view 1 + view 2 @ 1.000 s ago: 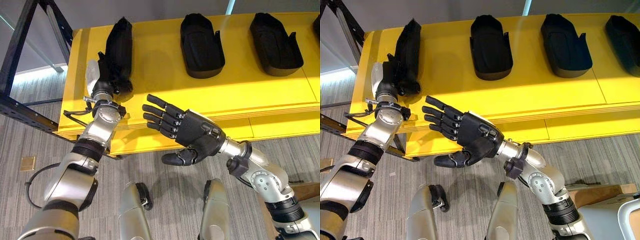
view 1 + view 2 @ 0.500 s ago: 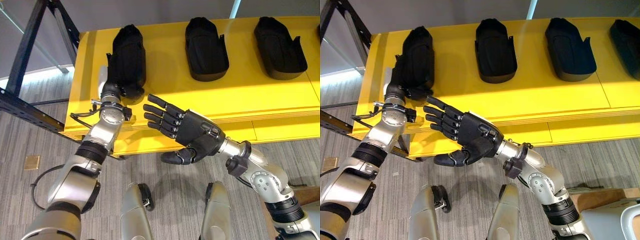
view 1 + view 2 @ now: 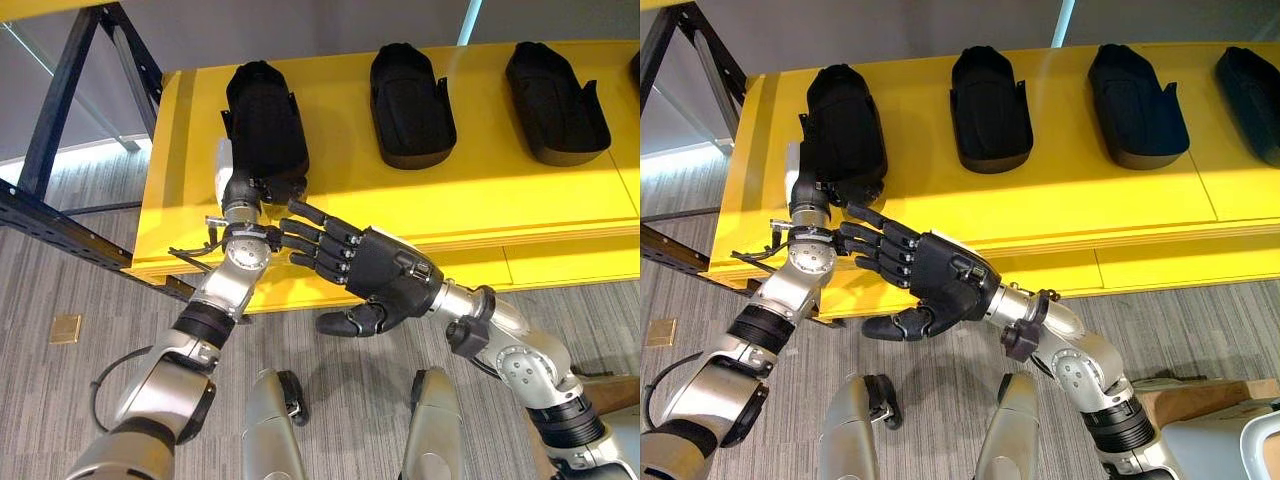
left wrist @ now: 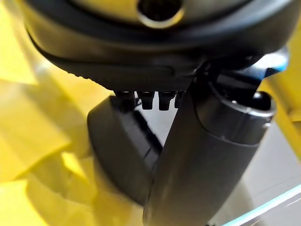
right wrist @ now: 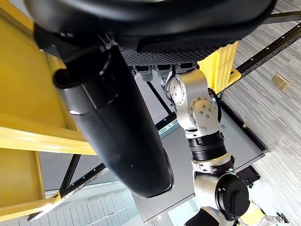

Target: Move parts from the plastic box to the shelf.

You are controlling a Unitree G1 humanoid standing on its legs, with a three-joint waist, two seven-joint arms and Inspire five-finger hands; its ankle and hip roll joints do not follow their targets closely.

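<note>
A black moulded part (image 3: pixel 262 115) lies on the yellow shelf (image 3: pixel 480 190) at its left end. My left hand (image 3: pixel 247 186) reaches up from below and is open at the part's near end, its white-covered back (image 3: pixel 224 160) along the left side. The left wrist view shows the same part (image 4: pixel 117 150) just past my thumb (image 4: pixel 207 155). In front of the shelf's edge my right hand (image 3: pixel 385 272) hangs open and holds nothing. Its straight fingers (image 3: pixel 315 235) point left, close to my left wrist.
Two more black parts (image 3: pixel 410 100) (image 3: pixel 555 100) lie in a row further right on the shelf, and another (image 3: pixel 1250 90) at the far right. A black metal frame (image 3: pixel 60 215) runs past the shelf's left end. Bare yellow shelf lies between the parts.
My left hand has opened, and the part now lies flatter. The right hand has come close to the left wrist, still open.
</note>
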